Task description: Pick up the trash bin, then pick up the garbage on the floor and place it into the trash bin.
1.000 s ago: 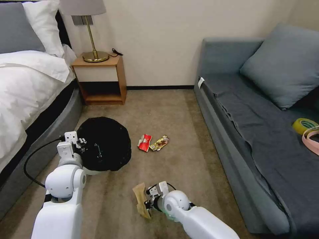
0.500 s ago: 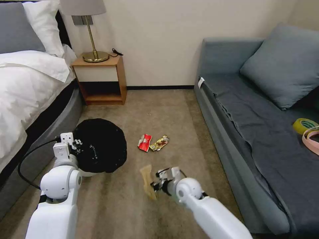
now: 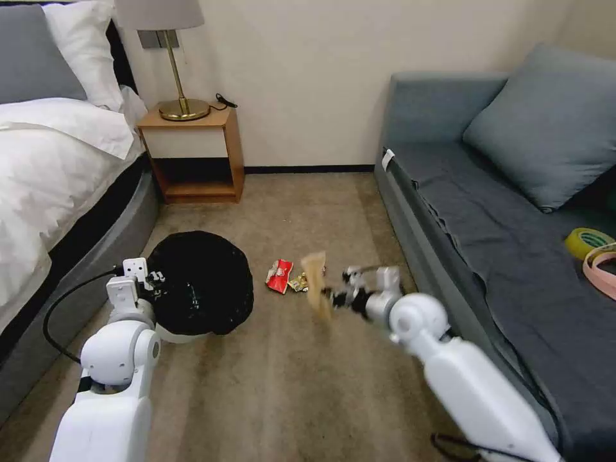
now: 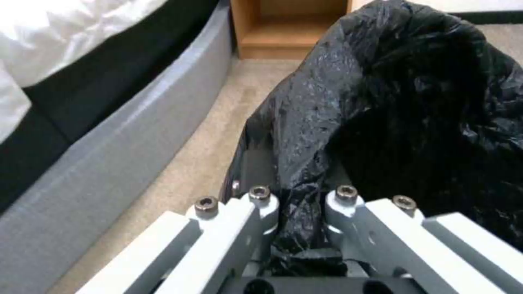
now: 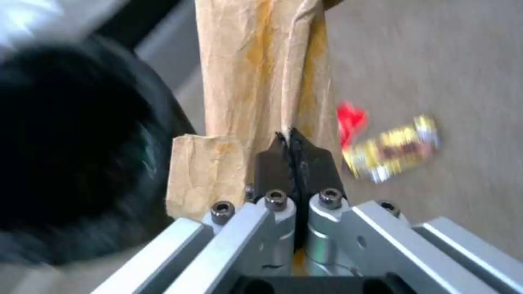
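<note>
Carpet (image 3: 289,385) between bed (image 3: 58,167) and sofa (image 3: 487,231)

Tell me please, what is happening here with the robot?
The left gripper is shut on the black-lined rim of the trash bin, beside the bed. The right gripper is shut on a tan paper wrapper, held above the floor. A red wrapper and a gold one lie on the carpet.

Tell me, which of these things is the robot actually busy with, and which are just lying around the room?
Part of the job:
- trash bin, its rim gripped by the left gripper
- tan paper wrapper, pinched in the right gripper
- red wrapper and gold wrapper on the floor

Just lying about:
- tape roll on the sofa
- lamp on the nightstand
- bed
</note>
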### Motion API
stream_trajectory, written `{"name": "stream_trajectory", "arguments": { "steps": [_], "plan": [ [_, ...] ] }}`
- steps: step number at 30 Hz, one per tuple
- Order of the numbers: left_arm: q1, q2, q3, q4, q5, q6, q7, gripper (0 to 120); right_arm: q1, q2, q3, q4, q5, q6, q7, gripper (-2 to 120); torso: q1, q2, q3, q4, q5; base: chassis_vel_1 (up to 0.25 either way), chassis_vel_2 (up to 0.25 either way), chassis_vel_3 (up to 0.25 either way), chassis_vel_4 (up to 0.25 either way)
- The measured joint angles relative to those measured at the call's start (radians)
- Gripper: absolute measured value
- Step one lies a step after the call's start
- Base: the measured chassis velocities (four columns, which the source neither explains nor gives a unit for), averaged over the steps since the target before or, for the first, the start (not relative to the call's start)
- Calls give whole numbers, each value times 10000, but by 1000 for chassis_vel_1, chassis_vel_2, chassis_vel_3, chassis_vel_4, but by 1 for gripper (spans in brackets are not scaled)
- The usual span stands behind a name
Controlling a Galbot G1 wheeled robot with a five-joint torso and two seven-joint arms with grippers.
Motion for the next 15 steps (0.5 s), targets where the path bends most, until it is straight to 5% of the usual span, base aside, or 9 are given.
{"name": "stream_trajectory", "arguments": {
  "steps": [15],
  "plan": [
    [-131,-433,449,120,-247,-244,352,4,1468,1718,-1784,-374,411,2,98,0,0,0,0,1,-3,0,0,0,0]
  ]
}}
